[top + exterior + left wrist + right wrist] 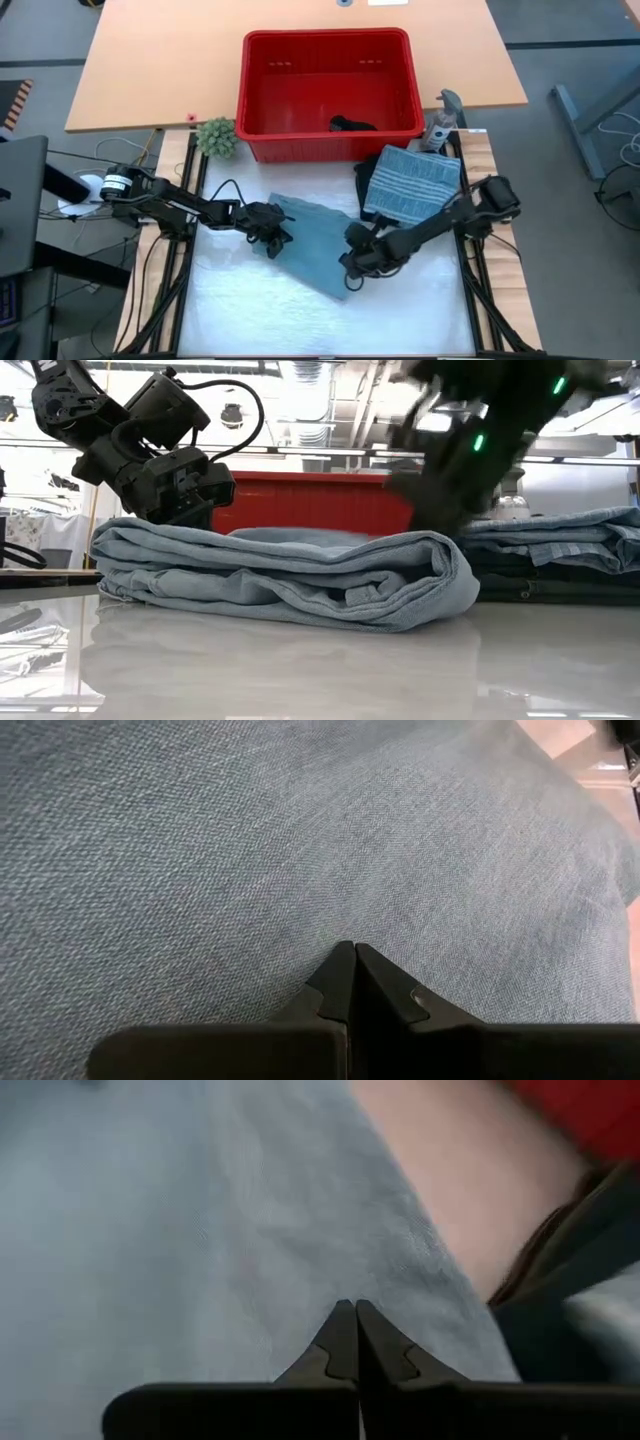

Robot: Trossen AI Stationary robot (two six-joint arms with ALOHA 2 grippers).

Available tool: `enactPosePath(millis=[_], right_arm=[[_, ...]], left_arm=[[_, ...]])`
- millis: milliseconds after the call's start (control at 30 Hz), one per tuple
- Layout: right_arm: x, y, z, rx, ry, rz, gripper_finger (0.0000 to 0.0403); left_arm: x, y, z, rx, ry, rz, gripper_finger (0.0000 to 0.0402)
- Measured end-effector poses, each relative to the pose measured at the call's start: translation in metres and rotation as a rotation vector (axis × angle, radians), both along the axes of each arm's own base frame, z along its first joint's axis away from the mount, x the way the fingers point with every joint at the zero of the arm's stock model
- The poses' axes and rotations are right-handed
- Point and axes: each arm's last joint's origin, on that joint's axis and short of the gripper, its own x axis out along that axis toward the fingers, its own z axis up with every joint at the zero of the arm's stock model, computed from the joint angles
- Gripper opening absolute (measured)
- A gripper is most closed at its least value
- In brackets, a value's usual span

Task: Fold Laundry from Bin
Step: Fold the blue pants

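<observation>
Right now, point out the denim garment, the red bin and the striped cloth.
denim garment (318, 250): high view, middle of the folded cloth.
red bin (325, 38): high view, far rim.
striped cloth (412, 183): high view, centre of its top face.

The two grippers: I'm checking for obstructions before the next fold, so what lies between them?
In the high view only the folded light blue denim piece spans between the left gripper and right gripper, both shut.
</observation>
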Motion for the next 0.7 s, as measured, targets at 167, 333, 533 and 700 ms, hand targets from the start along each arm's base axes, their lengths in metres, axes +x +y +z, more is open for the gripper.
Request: enactPosePath(millis=[167, 333, 533, 700], right_arm=[[0.012, -0.005, -0.029, 0.109, 0.036, -0.021, 0.0016], [0.013, -0.004, -0.028, 0.135, 0.033, -0.007, 0.0016], [0.013, -0.013, -0.023, 0.159, 0.048, -0.012, 0.0016], [0.013, -0.014, -0.023, 0.158, 0.048, -0.011, 0.0016]], left_arm=[[0.0, 0.0, 0.0, -0.009, 0.001, -0.004, 0.0], [0.0, -0.002, 0.003, -0.059, -0.019, -0.066, 0.0], [0.007, -0.009, 0.045, -0.23, -0.186, -0.223, 0.0], [0.0, -0.003, 0.082, -0.037, -0.349, -0.08, 0.0]])
